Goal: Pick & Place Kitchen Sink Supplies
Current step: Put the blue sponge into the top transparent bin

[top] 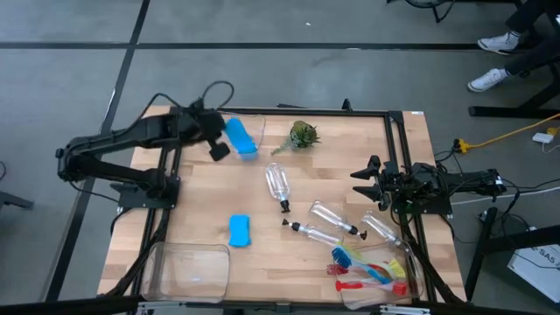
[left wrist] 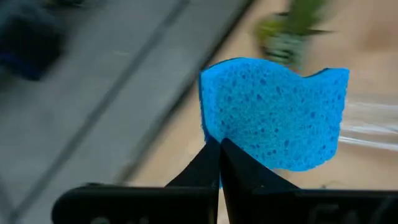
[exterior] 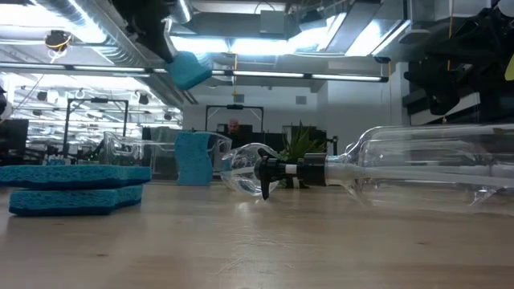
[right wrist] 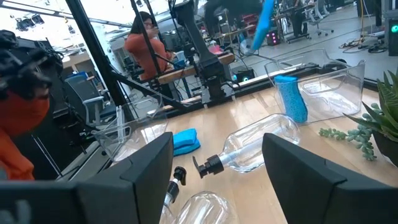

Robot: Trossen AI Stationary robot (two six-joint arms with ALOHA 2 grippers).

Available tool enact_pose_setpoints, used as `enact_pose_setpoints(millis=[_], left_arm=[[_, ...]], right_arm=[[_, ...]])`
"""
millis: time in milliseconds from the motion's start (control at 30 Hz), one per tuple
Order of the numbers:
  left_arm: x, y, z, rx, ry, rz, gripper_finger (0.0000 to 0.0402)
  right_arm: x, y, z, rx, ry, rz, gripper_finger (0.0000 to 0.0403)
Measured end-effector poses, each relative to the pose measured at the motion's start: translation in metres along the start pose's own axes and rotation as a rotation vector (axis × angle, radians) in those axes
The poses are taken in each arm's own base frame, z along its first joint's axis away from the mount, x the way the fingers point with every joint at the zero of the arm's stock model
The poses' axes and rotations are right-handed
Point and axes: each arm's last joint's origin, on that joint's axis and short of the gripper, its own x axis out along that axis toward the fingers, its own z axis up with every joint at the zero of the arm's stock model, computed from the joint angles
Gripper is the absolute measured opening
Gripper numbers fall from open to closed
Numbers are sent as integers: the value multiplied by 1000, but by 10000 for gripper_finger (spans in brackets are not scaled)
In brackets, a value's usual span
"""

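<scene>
- Our left gripper [left wrist: 219, 149] is clamped on a blue sponge [left wrist: 273, 112], held in the air above the clear bin [top: 255, 122] at the table's far left corner.
- We see a second sponge [top: 246, 143] standing in that bin and two more stacked [top: 239, 230] flat on the table [top: 201, 188].
- Our right gripper [top: 366, 171] waits at the right edge, fingers apart, holding nothing.
- Pump bottles [top: 278, 184] lie mid-table; brushes [top: 367, 271] sit in the near-right bin.

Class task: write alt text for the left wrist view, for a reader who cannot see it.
The left gripper pinches a wavy-edged blue sponge at its edge, fingers closed on it. Behind, blurred, lie the wooden table and a small green plant.
</scene>
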Motion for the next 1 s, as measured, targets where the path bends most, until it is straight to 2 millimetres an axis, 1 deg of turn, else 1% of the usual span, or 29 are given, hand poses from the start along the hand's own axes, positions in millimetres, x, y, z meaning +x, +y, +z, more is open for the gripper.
enact_pose_setpoints(millis=[167, 233, 300, 467, 567, 767, 1000], left_arm=[[5, 16, 5, 71, 34, 244, 2], [12, 19, 7, 127, 70, 329, 2], [22, 20, 7, 197, 124, 380, 2], [56, 14, 8, 400, 274, 414, 3], [77, 12, 8, 473, 350, 449, 2], [114, 9, 3, 491, 442, 444, 2], [145, 0, -3, 508, 493, 390, 2]], right_arm=[[0, 0, 0, 0, 0, 0, 245], [0, 0, 0, 0, 0, 0, 245], [0, 0, 0, 0, -1, 1, 245], [0, 0, 0, 0, 0, 0, 245], [0, 0, 0, 0, -1, 0, 245], [0, 0, 0, 0, 0, 0, 245], [0, 0, 0, 0, 0, 0, 245]])
